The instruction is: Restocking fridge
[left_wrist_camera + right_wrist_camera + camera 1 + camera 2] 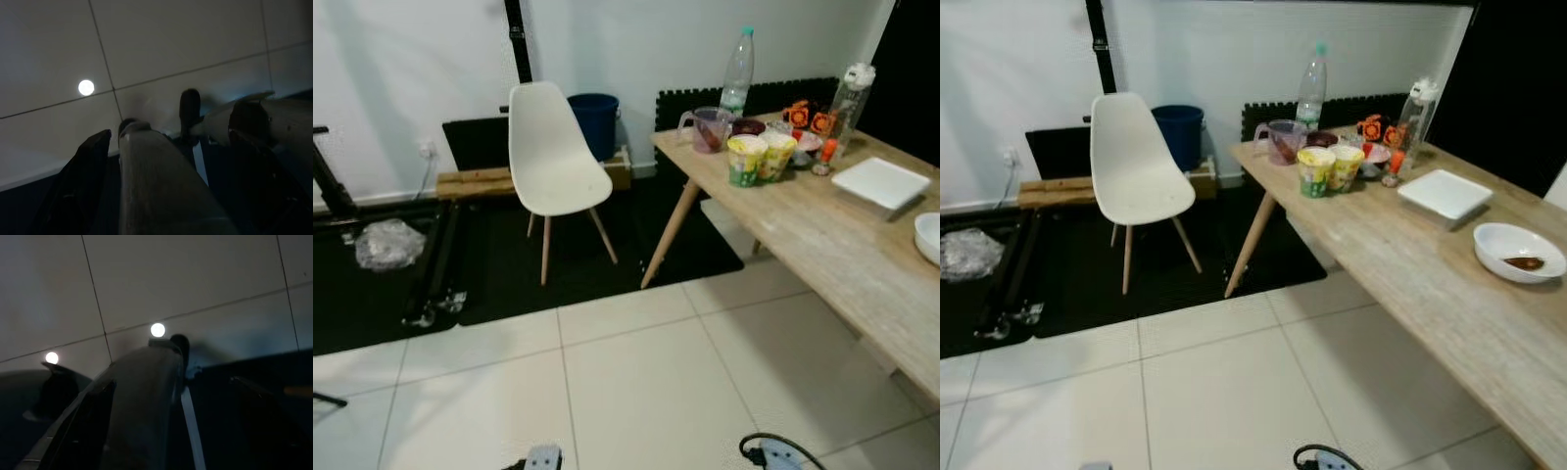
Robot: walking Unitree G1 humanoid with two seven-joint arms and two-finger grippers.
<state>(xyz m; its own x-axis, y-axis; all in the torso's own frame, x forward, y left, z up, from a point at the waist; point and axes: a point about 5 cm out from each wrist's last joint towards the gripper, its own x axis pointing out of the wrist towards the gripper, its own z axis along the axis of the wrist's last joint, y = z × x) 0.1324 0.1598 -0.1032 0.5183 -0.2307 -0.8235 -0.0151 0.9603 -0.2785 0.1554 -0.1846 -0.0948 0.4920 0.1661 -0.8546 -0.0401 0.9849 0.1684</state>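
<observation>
I am standing on the tiled floor (636, 392) with both arms hanging at my sides. The left tool (146, 161) and the right tool (142, 396) are pointing down at dim tiles, touching and carrying nothing that I can make out; the wrist views are too dark for me to tell whether their fingers are apart or together.

Ahead on my right, the wooden surface (1449, 294) is running away from me. Nearest on it, a white bowl (1518, 252) is sitting with something brown inside, then a white square plate (1446, 194). At the far end the groceries are waiting in a cluster: two instant noodle cups (760, 158) side by side, a purple measuring jug (708, 129), a clear water bottle (737, 73) with a green cap, and a tall lidded bottle (850, 106) beside some small orange items.

To my left, a white chair (551, 162) is facing towards me, with a blue bin (596, 122) against the wall behind it.

I am judging the restocking as barely begun: everything is lying on the surface, and I am still needing to approach and pick up the first item.
</observation>
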